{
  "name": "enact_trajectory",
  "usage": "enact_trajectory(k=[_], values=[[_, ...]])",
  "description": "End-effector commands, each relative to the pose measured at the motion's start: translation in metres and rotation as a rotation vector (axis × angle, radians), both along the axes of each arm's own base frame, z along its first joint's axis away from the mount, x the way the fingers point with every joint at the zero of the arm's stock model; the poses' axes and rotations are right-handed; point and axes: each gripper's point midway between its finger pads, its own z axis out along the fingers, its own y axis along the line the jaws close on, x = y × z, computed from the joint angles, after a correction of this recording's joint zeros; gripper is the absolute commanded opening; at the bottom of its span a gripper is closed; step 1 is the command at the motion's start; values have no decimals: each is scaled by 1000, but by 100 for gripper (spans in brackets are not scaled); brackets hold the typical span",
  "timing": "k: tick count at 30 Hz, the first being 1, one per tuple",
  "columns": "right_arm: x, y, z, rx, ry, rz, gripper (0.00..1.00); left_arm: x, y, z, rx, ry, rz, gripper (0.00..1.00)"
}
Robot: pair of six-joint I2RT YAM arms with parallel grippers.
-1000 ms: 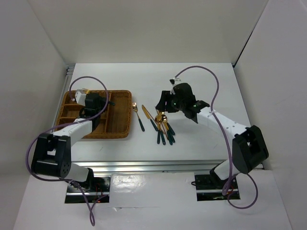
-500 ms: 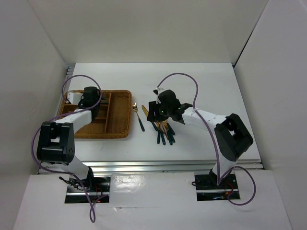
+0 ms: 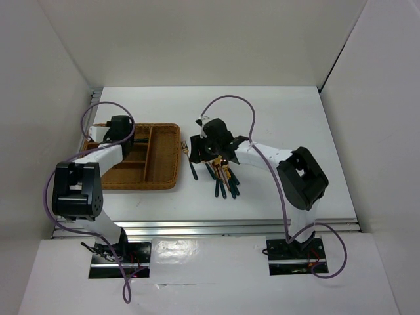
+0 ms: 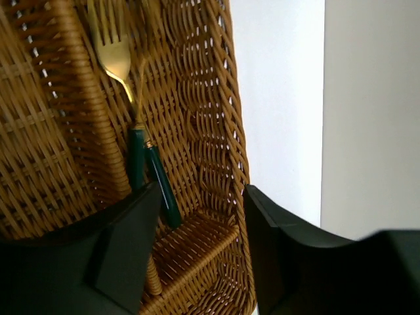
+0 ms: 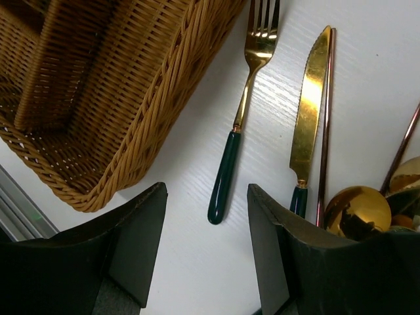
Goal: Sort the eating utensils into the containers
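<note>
Utensils (image 3: 225, 182) mostly sit in a loose pile nr the table centre, teal handles toward 6 o'clock, gold heads partly under the R arm. One fork (image 3: 190, 164) lies alone at the pile's 9 o'clock, betw pile & wicker tray (image 3: 176, 172). Right gripper (image 5: 207, 259) is above that fork, partly open w/ nothing in it. The knife (image 5: 308, 111), a chopstick (image 5: 326, 118) right beside it and a spoon (image 5: 357, 211) are off at its 3 o'clock. Left gripper (image 4: 197, 249) is at the tray's 11 o'clock corner, fingers apart & empty, over a narrow compartment by the outer wall. A second fork (image 4: 113, 49) lies in there, plus another teal handle beside it.
</note>
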Motion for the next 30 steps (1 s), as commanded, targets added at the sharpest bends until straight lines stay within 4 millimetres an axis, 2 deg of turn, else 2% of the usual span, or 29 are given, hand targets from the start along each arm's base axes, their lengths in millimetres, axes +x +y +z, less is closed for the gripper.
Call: enact_trajectory(k=[1, 3, 4, 5, 8, 9, 12, 14, 15, 16, 23, 30], values=[[9, 18, 12, 17, -53, 26, 60, 4, 2, 16, -14, -9, -19, 70], [9, 25, 5, 6, -40, 37, 60, 3, 2, 28, 2, -23, -56, 77], [15, 28, 9, 4, -60, 35, 60, -1, 0, 30, 15, -19, -78, 79], [11, 31, -2, -14, -39, 46, 60, -3, -3, 44, 32, -52, -112, 81], [18, 32, -11, -42, -30, 29, 58, -11, -13, 72, 107, -82, -236, 85], [18, 32, -23, -61, -8, 30, 57, -11, -16, 82, 178, -91, -304, 85], [23, 28, -38, -111, 0, 12, 56, -21, -29, 100, 260, -100, -440, 86], [29, 24, -44, -149, -10, -9, 56, -28, -38, 105, 295, -101, -504, 86], [33, 25, -40, -147, -21, -17, 56, -30, -41, 110, 312, -112, -531, 86], [32, 22, -46, -166, -10, -22, 56, -35, -45, 117, 350, -123, -555, 86], [34, 21, -57, -191, -2, -21, 53, -58, -63, 114, 393, -134, -636, 90], [28, 26, -70, -226, 20, -8, 50, -60, -64, 111, 415, -118, -660, 90]])
